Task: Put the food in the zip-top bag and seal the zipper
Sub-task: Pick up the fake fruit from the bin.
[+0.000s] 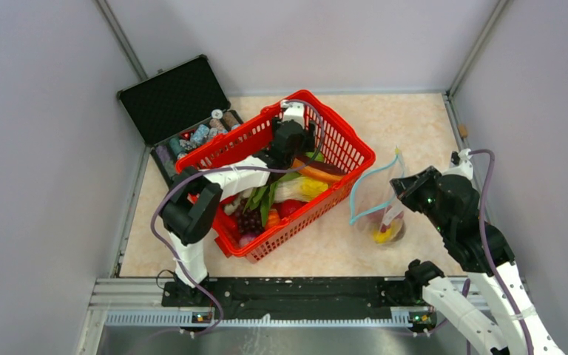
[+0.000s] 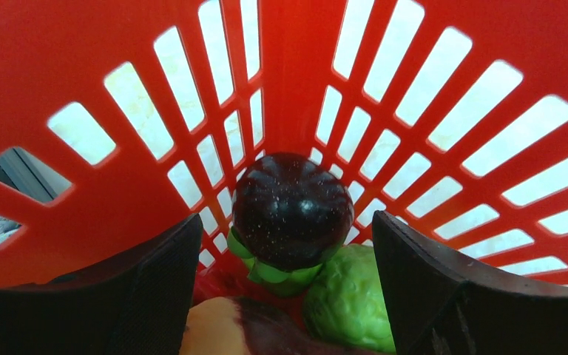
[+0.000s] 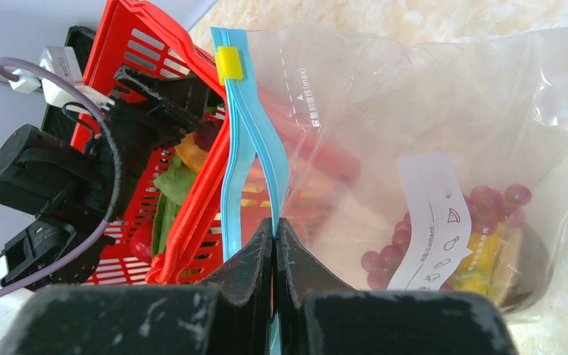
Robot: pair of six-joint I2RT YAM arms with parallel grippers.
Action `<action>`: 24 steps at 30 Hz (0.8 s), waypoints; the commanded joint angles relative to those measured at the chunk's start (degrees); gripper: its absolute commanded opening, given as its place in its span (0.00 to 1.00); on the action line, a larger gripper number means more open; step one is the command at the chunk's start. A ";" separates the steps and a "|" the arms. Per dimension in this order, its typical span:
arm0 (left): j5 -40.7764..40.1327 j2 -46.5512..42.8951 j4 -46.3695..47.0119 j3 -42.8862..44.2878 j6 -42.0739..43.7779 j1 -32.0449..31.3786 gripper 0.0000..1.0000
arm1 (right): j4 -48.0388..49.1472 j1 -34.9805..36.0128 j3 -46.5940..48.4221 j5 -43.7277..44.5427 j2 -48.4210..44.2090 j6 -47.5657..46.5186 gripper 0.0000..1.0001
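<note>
The red basket (image 1: 349, 140) holds the food (image 1: 301, 189). My left gripper (image 1: 290, 139) is down in its far corner, open. In the left wrist view my left gripper (image 2: 285, 222) has its fingers on either side of a dark purple toy fruit (image 2: 292, 207) with a green calyx, not touching it. A green lumpy piece (image 2: 347, 299) and a yellow-brown piece (image 2: 218, 329) lie under it. My right gripper (image 3: 275, 225) is shut on one lip of the light-blue zipper (image 3: 255, 140). The clear zip-top bag (image 3: 384, 111) hangs open, with red grapes (image 3: 488, 207) and yellow food inside.
A black open case (image 1: 177, 100) with small bottles and spools stands at the back left, touching the basket. The bag (image 1: 386, 222) rests on the table right of the basket. A yellow slider (image 3: 230, 64) sits at the zipper's far end. Grey walls close in three sides.
</note>
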 commanded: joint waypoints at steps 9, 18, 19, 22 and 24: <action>-3.75 4.21 2.00 3.99 -2.26 0.04 0.82 | 0.49 0.47 2.52 0.90 -0.56 -1.30 0.01; -3.52 6.31 1.73 5.50 -1.55 0.04 0.69 | 0.16 0.44 2.75 0.99 -0.86 -1.37 0.01; -3.48 6.53 1.03 5.87 -1.68 0.04 0.65 | 0.11 0.44 2.77 0.98 -0.91 -1.31 0.01; -2.73 5.50 1.43 4.12 -2.10 0.04 0.47 | -0.06 0.50 2.80 1.23 -1.14 -1.33 0.01; -1.34 3.39 1.41 2.86 -2.15 -0.03 0.32 | -0.16 0.47 2.74 1.29 -1.31 -1.32 0.01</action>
